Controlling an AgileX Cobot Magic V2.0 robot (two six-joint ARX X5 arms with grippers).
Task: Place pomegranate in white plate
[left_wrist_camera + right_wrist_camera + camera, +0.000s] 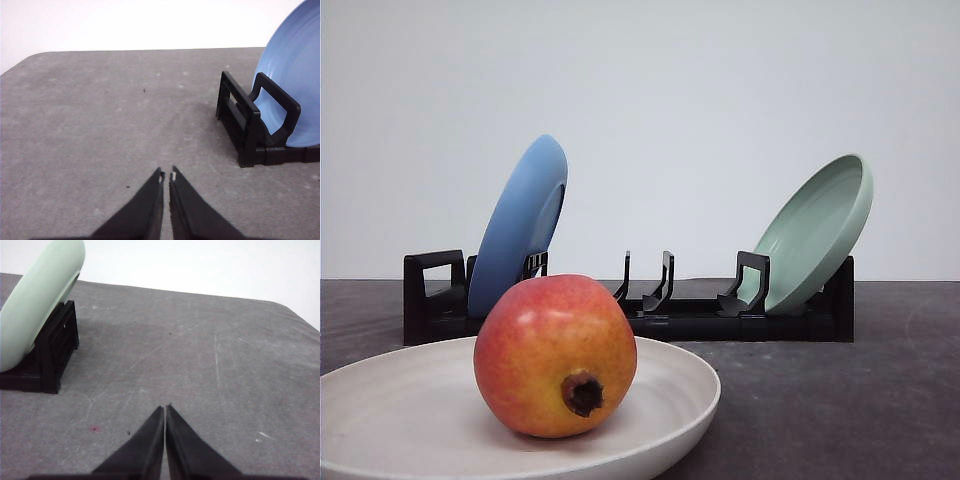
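— Looking at it now, the round red-and-orange pomegranate point(555, 355) already sits inside the shallow off-white plate point(675, 405) at the near edge of the grey desk point(840, 400). I'd call the placing finished.

— And the hands?

— Left hand point(166, 176) and right hand point(165, 407) each hover over bare desk, fingers pinched together, holding nothing. Nothing more seems needed.

— Which way does it point?

— Its dark calyx nub faces forward-right toward us; the axis lies nearly level.

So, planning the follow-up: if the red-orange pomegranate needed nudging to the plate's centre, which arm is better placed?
Left, probably: round red-orange pomegranate sits on the desk's left side, on the shallow white plate.
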